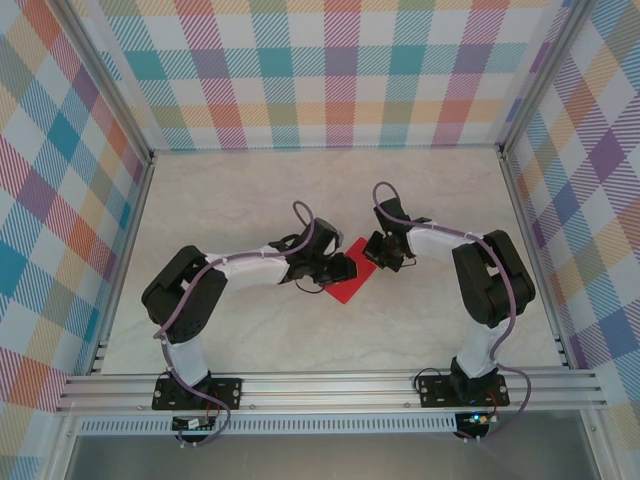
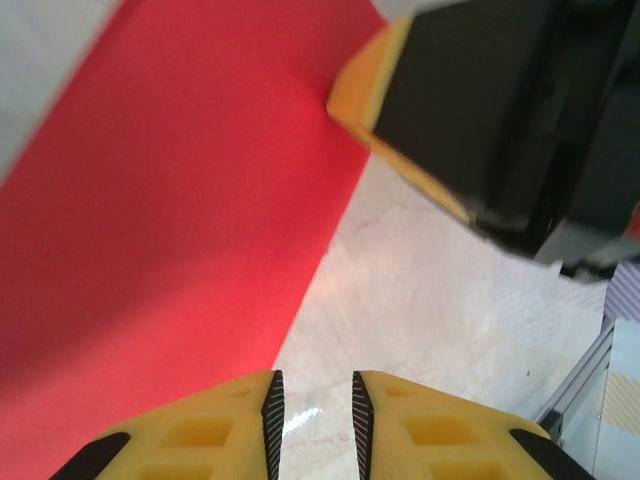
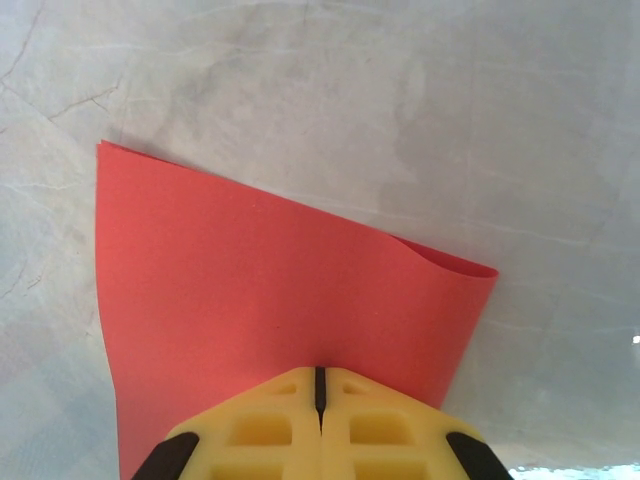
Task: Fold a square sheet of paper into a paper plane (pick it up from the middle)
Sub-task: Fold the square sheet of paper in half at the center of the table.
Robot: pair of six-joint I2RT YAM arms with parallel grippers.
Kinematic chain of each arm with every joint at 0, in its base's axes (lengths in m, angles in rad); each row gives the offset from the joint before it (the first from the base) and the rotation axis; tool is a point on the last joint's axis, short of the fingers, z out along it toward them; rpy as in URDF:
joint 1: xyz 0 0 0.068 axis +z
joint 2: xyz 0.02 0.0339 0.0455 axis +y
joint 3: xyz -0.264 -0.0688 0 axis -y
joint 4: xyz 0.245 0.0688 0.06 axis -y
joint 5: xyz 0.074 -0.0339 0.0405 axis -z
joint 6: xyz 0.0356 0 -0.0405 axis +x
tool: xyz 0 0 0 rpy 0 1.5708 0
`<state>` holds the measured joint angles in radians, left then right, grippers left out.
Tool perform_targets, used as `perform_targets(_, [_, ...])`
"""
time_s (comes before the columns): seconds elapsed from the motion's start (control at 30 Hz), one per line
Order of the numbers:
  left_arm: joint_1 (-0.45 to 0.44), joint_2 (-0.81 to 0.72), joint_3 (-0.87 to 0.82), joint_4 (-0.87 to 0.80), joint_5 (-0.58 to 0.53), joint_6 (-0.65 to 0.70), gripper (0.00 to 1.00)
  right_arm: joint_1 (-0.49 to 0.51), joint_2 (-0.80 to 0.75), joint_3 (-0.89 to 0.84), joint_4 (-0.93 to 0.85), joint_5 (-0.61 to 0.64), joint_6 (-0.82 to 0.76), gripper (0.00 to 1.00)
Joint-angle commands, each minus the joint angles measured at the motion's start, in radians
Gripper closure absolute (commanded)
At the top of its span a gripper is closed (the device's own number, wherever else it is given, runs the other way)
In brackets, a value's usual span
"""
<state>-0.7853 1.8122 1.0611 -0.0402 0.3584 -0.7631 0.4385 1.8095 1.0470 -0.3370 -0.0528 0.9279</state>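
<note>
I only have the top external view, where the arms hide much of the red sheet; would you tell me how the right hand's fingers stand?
Observer: Its wrist view shows the right hand shut, fingertips together over the red sheet; whether paper is pinched, I cannot tell.
Operator: Thank you. And the other one?
Observer: The left hand is slightly open, nothing between its fingers, over bare table right at the sheet's edge.
</note>
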Motion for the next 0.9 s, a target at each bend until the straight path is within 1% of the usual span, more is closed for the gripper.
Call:
perform_targets(0.0, [-0.035,-0.006,-0.033,0.012,0.008,-0.010,0.75,-0.009,-0.015,-0.004,-0.006,-0.003,0.031,0.97])
perform_targets(0.17, [-0.055,0.014,-0.077,0.000,-0.021,-0.012,0.81,-0.013,-0.005,-0.004,-0.002,-0.013,0.030,0.97])
perform_targets(0.33, [-0.058,0.029,-0.086,-0.019,-0.029,-0.010,0.84,-0.021,-0.005,-0.007,0.003,-0.021,0.025,0.97])
perform_targets(0.43, [-0.058,0.049,-0.084,-0.042,-0.043,-0.009,0.86,-0.028,-0.016,-0.014,0.033,-0.054,0.004,0.97])
perform_targets(0.67, [-0.058,0.073,-0.083,-0.074,-0.077,-0.009,0.91,-0.030,-0.112,-0.066,0.155,-0.248,-0.160,0.97])
perform_targets(0.77, [-0.058,0.072,-0.083,-0.087,-0.089,-0.004,0.93,-0.030,-0.148,-0.126,0.170,-0.328,-0.211,0.99])
perform_targets(0.87, [-0.058,0.070,-0.083,-0.094,-0.093,0.000,0.94,-0.031,-0.169,-0.182,0.167,-0.381,-0.234,1.00])
